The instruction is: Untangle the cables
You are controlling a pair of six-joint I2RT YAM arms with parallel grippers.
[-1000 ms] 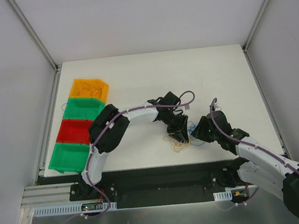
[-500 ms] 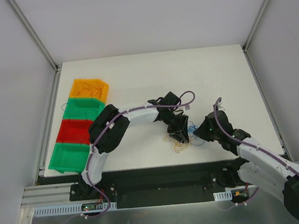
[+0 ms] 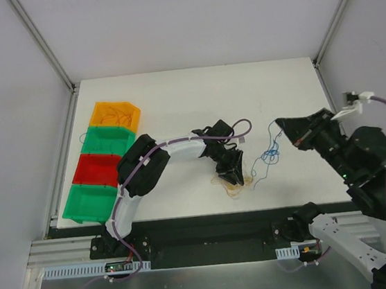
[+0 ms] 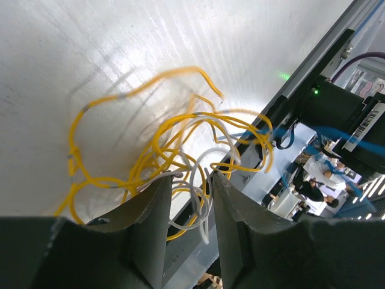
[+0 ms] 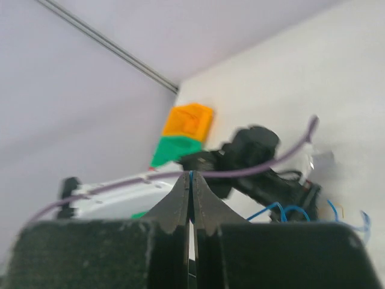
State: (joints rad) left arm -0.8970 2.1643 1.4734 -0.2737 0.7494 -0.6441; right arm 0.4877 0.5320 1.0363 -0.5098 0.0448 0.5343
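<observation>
Above table [image 3: 174, 98], right: right pincer [image 3: 279, 124] high, pinching blue cable [image 3: 271, 154].

Left arm [image 3: 179, 148], right arm [image 3: 339, 234]: white shells, black joints, thin purple cable [image 5: 283, 155] alongside. Left claw [image 4: 191, 180], right claw [image 5: 191, 177] were dark grey.

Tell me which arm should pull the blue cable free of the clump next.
Right. The right gripper is raised and shut on the blue cable, which hangs from its tips. The left gripper is down at the yellow and white strands, which pass between its fingers, so it is better placed to anchor them.
</observation>
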